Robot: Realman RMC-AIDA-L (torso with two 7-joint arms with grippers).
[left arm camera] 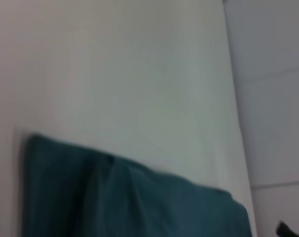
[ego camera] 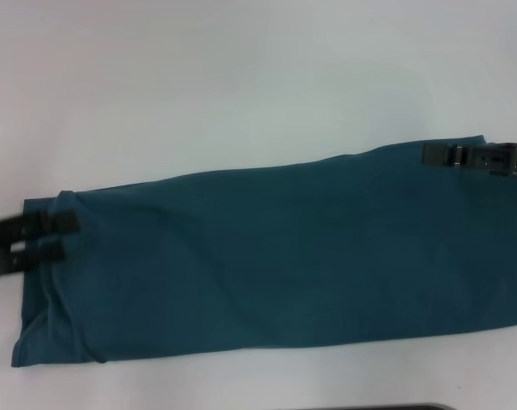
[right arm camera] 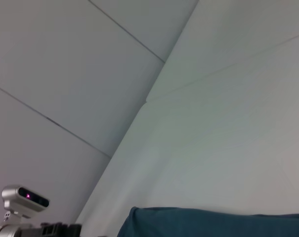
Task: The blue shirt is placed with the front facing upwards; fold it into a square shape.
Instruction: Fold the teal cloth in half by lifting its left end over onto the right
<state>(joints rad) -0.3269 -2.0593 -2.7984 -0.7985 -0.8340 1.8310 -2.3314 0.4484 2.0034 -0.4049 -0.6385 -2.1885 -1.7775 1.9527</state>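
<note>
**Folding a long band of cloth: both grippers at its ends**

Lying across the white table (ego camera: 241, 77), the one dark teal-blue cotton shirt (ego camera: 275, 265) has the form of a long, narrow band, running from the robot's left to past the right edge of the head view. No lettering, collar or label shows on the upper face (these may be folded under). The band is somewhat slanted, its right end farther from the robot than its left.

The left gripper (ego camera: 49, 235), black, sits at the left end of the band, its two fingers (ego camera: 57, 224) lying apart, one beside the other, over the bunched cloth there; they pinch no fabric. The right gripper (ego camera: 437, 155) lies at the far edge of the band near its right end; its fingers appear as one thin dark bar, and whether they hold cloth cannot be told.

Judged as material, the shirt is light, soft and limp: it will sag and crease between two holds, and layers may slip apart. Corners of each end seem the best holds, all layers pinched together.

Count: one shirt, two grippers, one table.
</note>
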